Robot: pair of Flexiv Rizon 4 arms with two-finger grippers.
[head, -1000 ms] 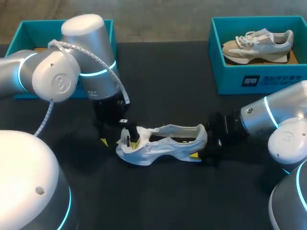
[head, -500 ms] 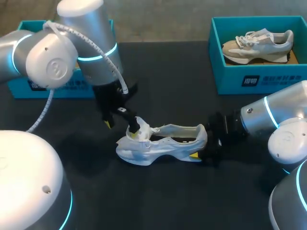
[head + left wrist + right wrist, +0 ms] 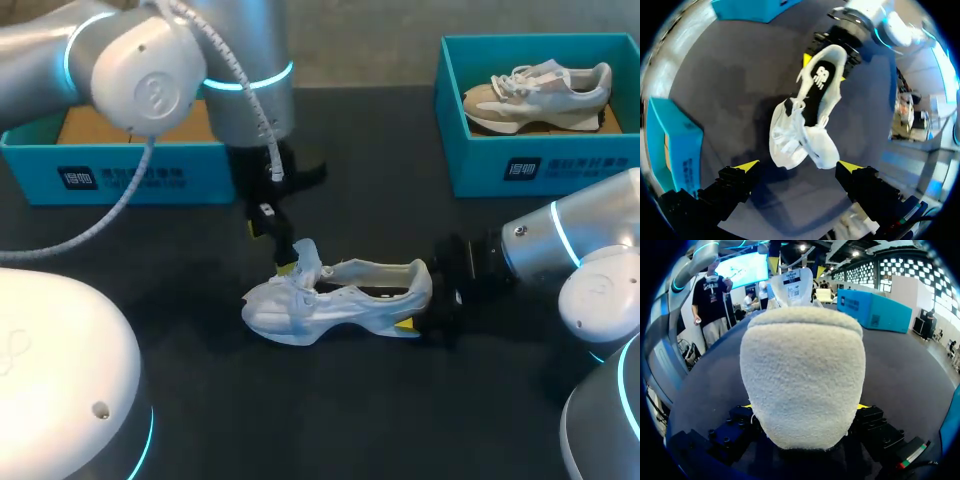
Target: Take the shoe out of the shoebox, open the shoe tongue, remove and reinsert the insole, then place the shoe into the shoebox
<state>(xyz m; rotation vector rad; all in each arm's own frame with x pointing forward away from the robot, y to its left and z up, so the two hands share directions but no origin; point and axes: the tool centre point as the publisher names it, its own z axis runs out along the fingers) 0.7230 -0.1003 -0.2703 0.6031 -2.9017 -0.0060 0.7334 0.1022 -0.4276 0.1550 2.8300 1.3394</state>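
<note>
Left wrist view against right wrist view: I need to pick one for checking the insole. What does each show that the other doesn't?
Only the left wrist view shows the dark insole, ahead of the open left gripper. Only the right wrist view shows the fuzzy heel close up, clamped between the fingers of the right gripper. Both show the white shoe and the dark table.

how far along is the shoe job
Done: white mesh shoe is out on the black table, tongue raised. In hand: right gripper clamps its heel; open left gripper hovers above the tongue. Left: black insole sits inside, not yet removed; then reboxing.
</note>
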